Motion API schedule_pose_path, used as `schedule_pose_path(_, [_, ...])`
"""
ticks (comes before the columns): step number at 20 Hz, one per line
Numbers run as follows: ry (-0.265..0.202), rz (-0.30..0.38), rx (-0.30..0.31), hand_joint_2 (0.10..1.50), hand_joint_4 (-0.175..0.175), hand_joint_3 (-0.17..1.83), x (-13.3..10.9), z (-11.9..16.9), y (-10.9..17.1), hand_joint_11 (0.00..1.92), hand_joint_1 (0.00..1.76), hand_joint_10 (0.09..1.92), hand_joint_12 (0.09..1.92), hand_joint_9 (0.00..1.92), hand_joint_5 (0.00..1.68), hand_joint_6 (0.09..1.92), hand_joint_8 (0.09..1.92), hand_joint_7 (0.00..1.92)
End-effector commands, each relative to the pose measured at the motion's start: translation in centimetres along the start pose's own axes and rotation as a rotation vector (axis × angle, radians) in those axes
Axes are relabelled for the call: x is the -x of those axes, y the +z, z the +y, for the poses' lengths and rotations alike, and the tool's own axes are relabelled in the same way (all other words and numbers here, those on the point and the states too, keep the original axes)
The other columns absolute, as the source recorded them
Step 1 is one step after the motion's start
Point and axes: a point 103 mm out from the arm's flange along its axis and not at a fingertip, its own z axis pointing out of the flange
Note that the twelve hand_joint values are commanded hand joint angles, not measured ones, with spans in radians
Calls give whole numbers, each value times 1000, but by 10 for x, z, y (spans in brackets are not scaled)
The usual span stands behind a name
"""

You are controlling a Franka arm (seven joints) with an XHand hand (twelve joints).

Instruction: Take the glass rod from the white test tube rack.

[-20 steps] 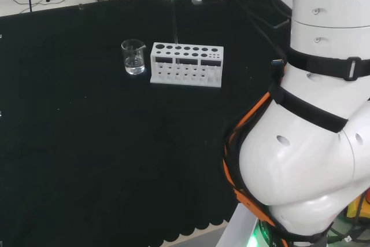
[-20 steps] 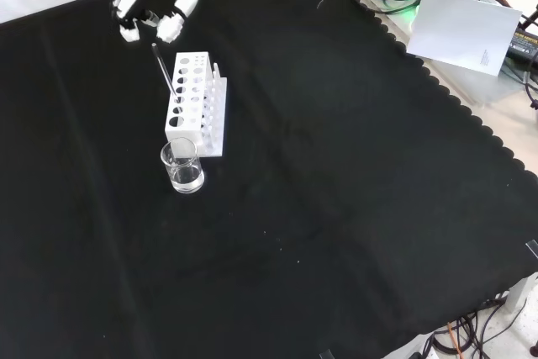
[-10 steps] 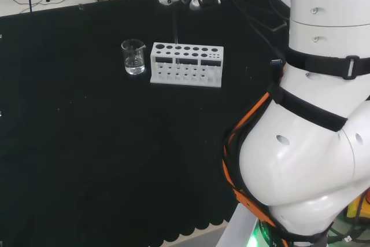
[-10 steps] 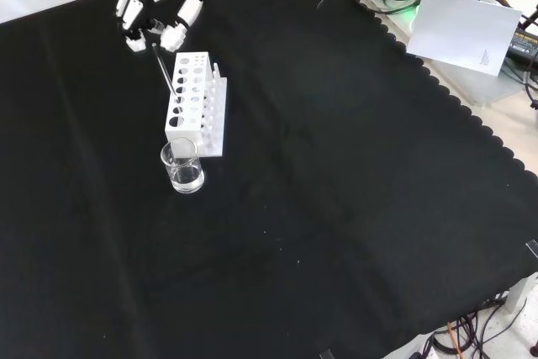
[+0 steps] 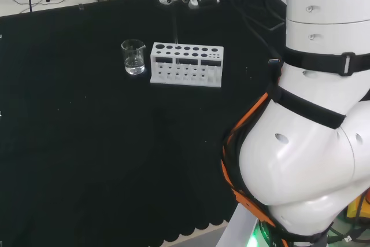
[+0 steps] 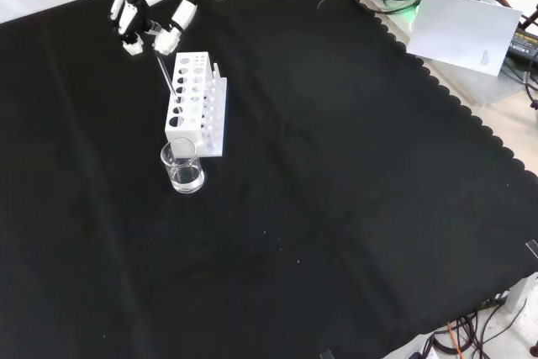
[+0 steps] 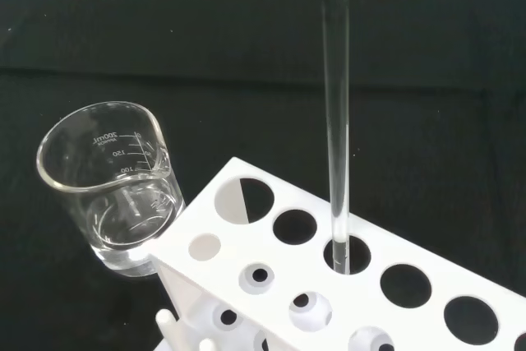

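Glass rod [image 7: 335, 121] not out yet: bottom end down in one round hole of the white test tube rack [image 6: 195, 103], third along from the beaker end in the wrist view, standing almost straight up, a little tilted. Hand [image 6: 151, 2] right at the top of the rod in the front view, black and white fingers [image 6: 170, 36] bent down on both sides of the tip, though touching or just beside is hard to tell. Lifting job not done; most likely next, the fingers closing on the rod if not already gripping it, then a pull straight up until clear of the hole. Rod: thin, long, clear, smooth, shiny. Rack: hard white plastic, boxy, rows of big and small round holes. Glass beaker [image 6: 182, 167] close beside one end of the rack: round, see-through, tiny marks on the side. Cloth [image 6: 353, 191] underneath: black, soft, dull, wavy edge.
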Motion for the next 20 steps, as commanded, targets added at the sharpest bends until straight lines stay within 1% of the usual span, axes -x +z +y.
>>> schedule_pose_path(1, [0,12,-29,1210,-175,-175,3,-1,24,632,756,1031,1356,1367,563,928,934,1019])
schedule_pose_path(5, [-2,26,-30,1208,-175,-175,8,-3,27,635,764,1088,1355,1396,581,931,931,1040])
schedule_pose_path(8, [-10,32,3,1203,-175,-175,13,-4,32,652,780,1108,1346,1457,619,933,935,1080])
schedule_pose_path(13, [-33,21,38,1176,-175,-175,5,-4,33,743,908,1016,1287,1590,781,876,893,1204])
schedule_pose_path(19, [-47,13,60,1170,-175,-175,-3,-3,31,864,1007,917,1228,1638,899,827,836,1296])
schedule_pose_path(20, [-46,10,66,1170,-175,-159,-4,-3,30,889,1060,908,1221,1641,934,886,828,1312])
